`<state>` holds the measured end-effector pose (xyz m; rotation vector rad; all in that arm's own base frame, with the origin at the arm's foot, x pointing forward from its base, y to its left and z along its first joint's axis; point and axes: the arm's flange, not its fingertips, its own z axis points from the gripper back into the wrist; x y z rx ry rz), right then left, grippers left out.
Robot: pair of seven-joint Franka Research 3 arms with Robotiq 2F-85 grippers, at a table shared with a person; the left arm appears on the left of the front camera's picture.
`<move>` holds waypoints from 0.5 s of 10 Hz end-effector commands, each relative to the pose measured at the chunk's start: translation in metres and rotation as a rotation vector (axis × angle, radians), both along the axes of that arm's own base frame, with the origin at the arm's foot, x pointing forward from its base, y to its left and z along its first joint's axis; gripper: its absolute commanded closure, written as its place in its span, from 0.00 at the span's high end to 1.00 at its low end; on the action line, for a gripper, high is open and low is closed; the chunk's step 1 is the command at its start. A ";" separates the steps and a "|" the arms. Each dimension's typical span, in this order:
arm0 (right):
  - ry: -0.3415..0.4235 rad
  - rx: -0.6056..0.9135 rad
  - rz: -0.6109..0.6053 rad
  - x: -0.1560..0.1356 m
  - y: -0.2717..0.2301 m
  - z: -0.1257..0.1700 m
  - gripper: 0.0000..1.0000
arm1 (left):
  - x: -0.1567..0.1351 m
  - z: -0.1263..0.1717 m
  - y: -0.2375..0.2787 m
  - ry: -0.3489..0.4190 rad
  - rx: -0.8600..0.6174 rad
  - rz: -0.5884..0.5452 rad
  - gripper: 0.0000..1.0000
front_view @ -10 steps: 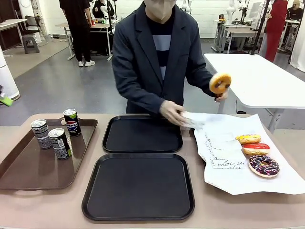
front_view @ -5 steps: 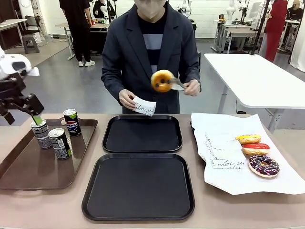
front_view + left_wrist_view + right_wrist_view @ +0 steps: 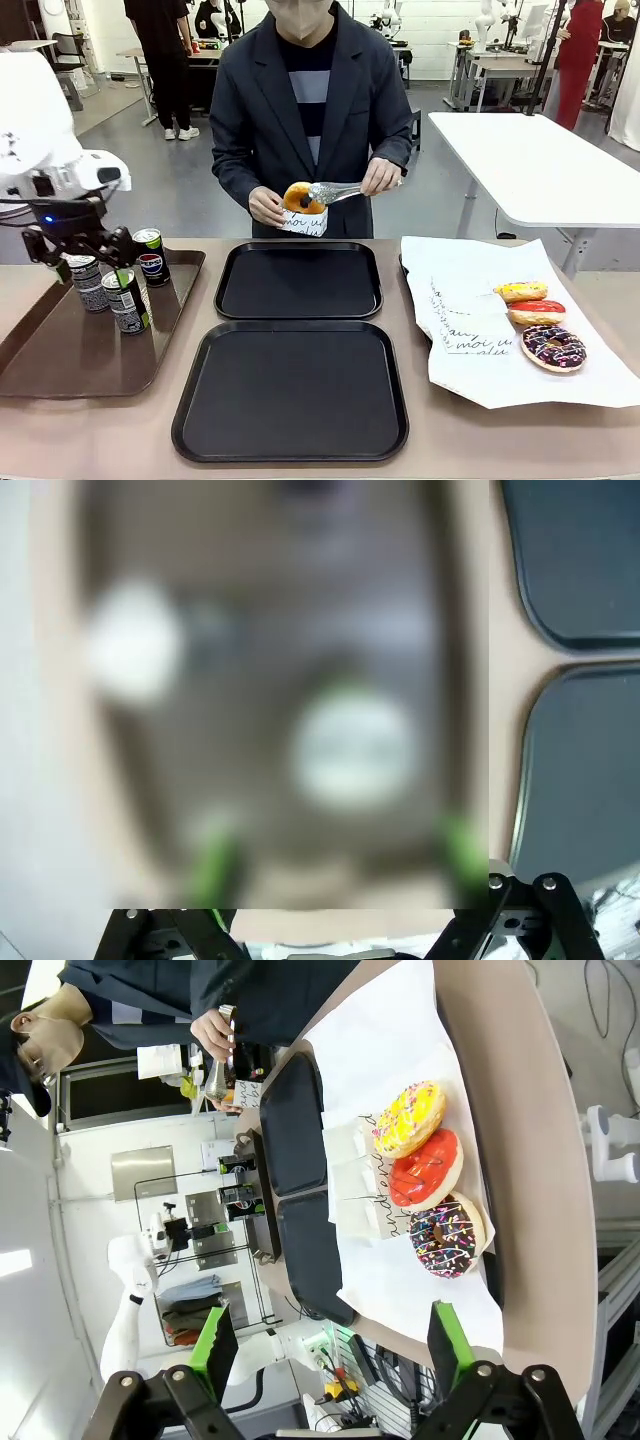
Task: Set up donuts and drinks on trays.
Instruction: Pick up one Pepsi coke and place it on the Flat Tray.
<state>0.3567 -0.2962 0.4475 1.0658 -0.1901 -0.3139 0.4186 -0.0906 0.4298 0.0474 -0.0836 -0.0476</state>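
My left gripper (image 3: 95,262) hangs open over the drinks, three cans (image 3: 126,300) standing on the brown tray (image 3: 60,360). The left wrist view is blurred: a can top (image 3: 355,750) lies between and beyond the green pads (image 3: 215,865), not gripped. Two black trays (image 3: 298,282) (image 3: 290,392) lie mid-table with nothing on them. The person holds a golden-brown donut (image 3: 298,197) in tongs at a white paper sleeve. Yellow (image 3: 520,291), red (image 3: 537,312) and sprinkled donuts (image 3: 553,347) rest on white paper. My right gripper (image 3: 333,1338) is open off to the side of those donuts (image 3: 428,1168).
The white paper sheet (image 3: 470,370) covers the table's right end, with printed sleeves (image 3: 470,335) lying on it. The brown tray fills the left end. A second white table (image 3: 540,160) stands behind on the right, and other people are far back.
My left arm has swung in from the left and come over the cans, jaws still open. The person brought the tonged donut across from the right to the paper sleeve.
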 end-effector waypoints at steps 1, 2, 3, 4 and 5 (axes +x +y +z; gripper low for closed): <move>-0.009 0.008 0.001 -0.002 0.001 0.000 1.00 | -0.005 0.013 0.010 0.014 -0.014 -0.005 1.00; -0.009 0.008 0.001 -0.002 0.001 0.000 1.00 | -0.005 0.013 0.010 0.014 -0.014 -0.005 1.00; -0.009 0.008 0.001 -0.002 0.001 0.000 1.00 | -0.005 0.013 0.010 0.014 -0.014 -0.005 1.00; -0.009 0.008 0.001 -0.002 0.001 0.000 1.00 | -0.005 0.013 0.010 0.014 -0.014 -0.005 1.00; -0.009 0.008 0.001 -0.002 0.001 0.000 1.00 | -0.005 0.013 0.010 0.014 -0.014 -0.005 1.00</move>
